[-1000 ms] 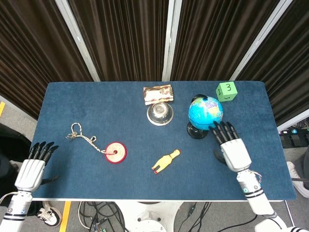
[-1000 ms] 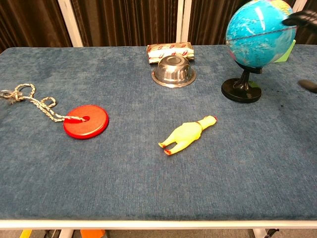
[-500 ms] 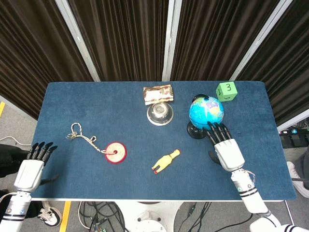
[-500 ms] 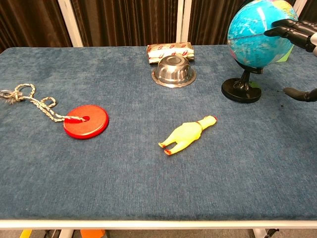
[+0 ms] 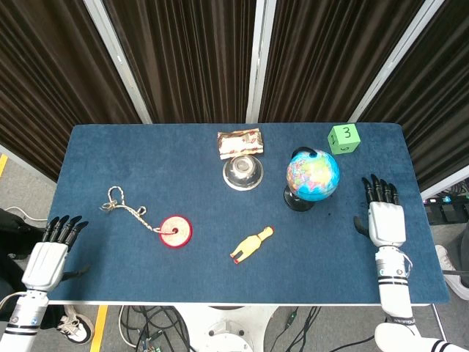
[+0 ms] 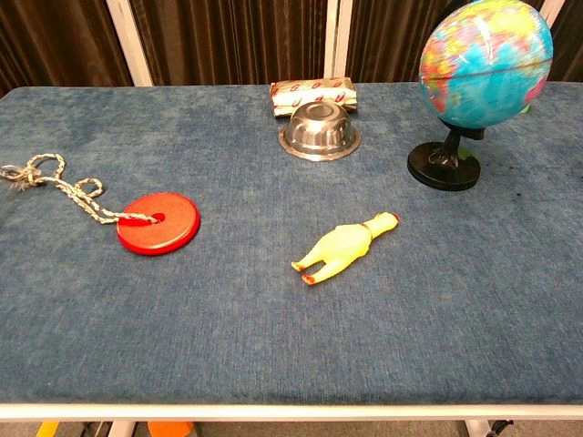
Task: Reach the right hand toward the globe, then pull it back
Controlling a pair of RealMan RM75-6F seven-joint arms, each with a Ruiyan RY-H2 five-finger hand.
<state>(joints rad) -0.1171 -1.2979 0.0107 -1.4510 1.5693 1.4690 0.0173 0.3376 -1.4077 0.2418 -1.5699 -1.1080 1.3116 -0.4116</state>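
Observation:
The globe (image 5: 313,175) stands upright on its black base at the table's right half, and it fills the upper right of the chest view as the globe (image 6: 485,62). My right hand (image 5: 384,217) lies flat over the table to the globe's right, well apart from it, fingers spread and holding nothing. It does not show in the chest view. My left hand (image 5: 48,259) hovers off the table's near left corner, fingers straight, empty.
A steel bowl (image 5: 242,172) and a wrapped packet (image 5: 239,141) sit left of the globe. A green numbered cube (image 5: 344,138) is behind it. A yellow rubber chicken (image 5: 253,244), a red disc (image 5: 176,231) and its rope (image 5: 124,205) lie toward the front.
My right hand has left the globe's near side and drawn back to the right, out of the chest view. The globe has turned, now showing more coloured land. My left hand stayed put.

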